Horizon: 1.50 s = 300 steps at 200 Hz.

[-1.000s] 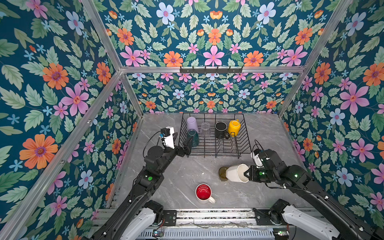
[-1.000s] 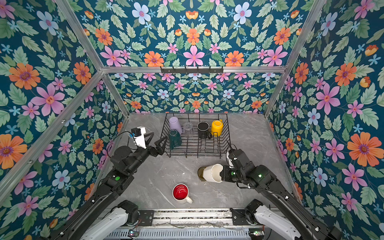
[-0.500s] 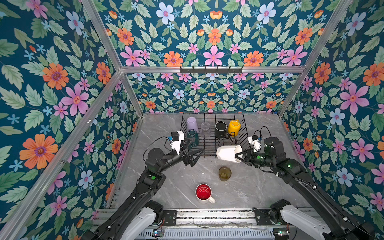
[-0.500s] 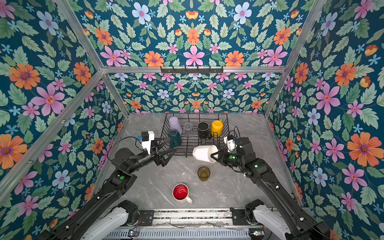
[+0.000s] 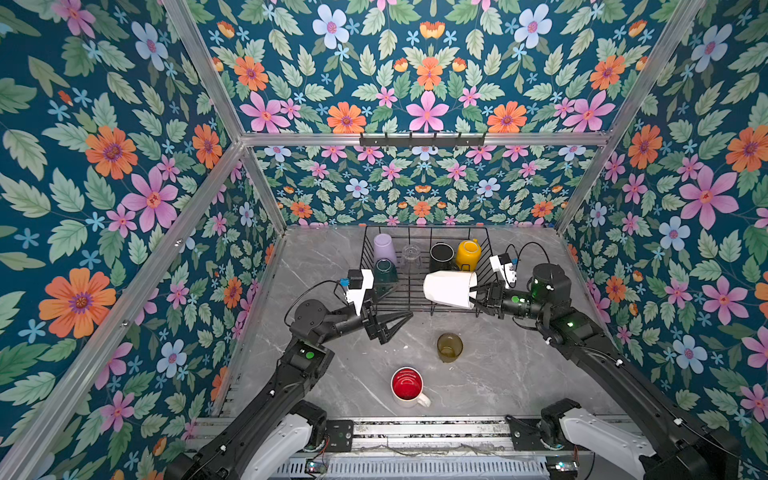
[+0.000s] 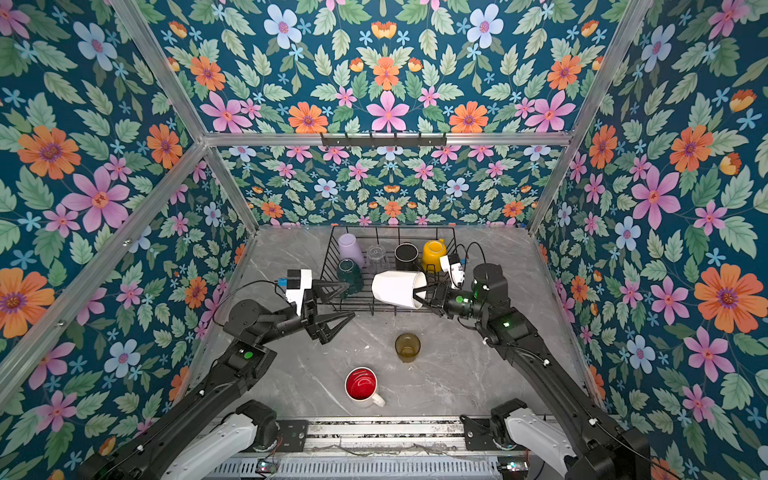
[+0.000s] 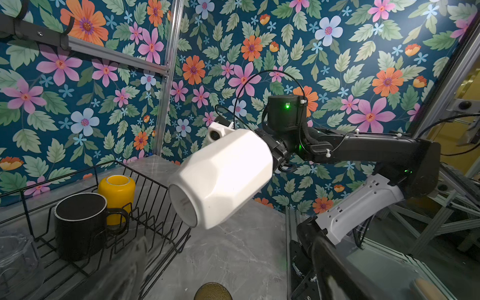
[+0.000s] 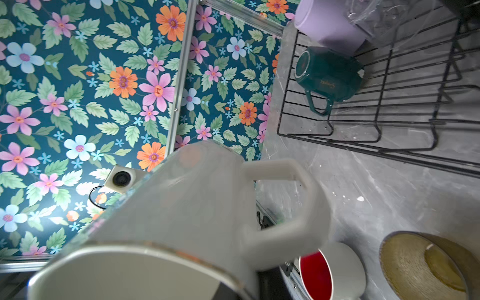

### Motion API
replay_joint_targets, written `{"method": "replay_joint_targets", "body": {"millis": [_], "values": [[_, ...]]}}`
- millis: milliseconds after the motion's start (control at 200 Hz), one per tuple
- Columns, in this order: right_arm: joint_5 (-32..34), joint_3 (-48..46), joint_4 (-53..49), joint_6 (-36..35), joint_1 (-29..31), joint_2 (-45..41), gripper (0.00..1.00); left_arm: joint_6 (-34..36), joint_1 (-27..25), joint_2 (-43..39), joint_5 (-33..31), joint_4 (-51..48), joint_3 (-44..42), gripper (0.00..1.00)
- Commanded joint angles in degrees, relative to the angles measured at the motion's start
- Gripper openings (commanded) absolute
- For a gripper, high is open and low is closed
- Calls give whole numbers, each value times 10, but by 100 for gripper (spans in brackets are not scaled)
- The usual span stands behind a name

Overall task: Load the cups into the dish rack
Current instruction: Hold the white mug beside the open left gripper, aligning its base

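The black wire dish rack (image 5: pixel 367 249) stands at the back. In it are a lilac tumbler (image 5: pixel 383 248), a dark green mug (image 5: pixel 385 271), a clear glass (image 5: pixel 411 252), a black mug (image 5: pixel 441 257) and a yellow mug (image 5: pixel 468 253). My right gripper (image 5: pixel 478 295) is shut on the rim of a white mug (image 5: pixel 449 288) (image 7: pixel 223 179) (image 8: pixel 181 207), held on its side in the air over the rack's front right corner. My left gripper (image 5: pixel 407 301) is open and empty at the rack's front left. An olive glass (image 5: pixel 449 347) and a red-inside white mug (image 5: pixel 407 384) stand on the table.
A black hook bar (image 5: pixel 422 140) hangs on the back wall above the rack. Flowered walls close in the left, right and back. The two arm bases sit on the metal rail (image 5: pixel 415 432) along the front edge.
My right gripper has lifted the white mug from the table beside the olive glass and carried it back over the rack's front. My left gripper has swung from the rack's left side toward its front.
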Motion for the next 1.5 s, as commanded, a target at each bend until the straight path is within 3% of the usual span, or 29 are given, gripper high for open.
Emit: {"method": "replay_joint_targets", "body": {"millis": [0,1065,1270,1495], "values": [[-46,7,104,24,1,6,0,-2,0,3,15,27,2,100],[-81,50,143,-3,110,73,0,-9,0,-1,42,42,-1,100],[-79,69,110,-57,135,81,0,-18,0,3,49,54,-1,100],[-61,93,36,-191,146,79,0,-31,0,6,66,68,-2,100]]}}
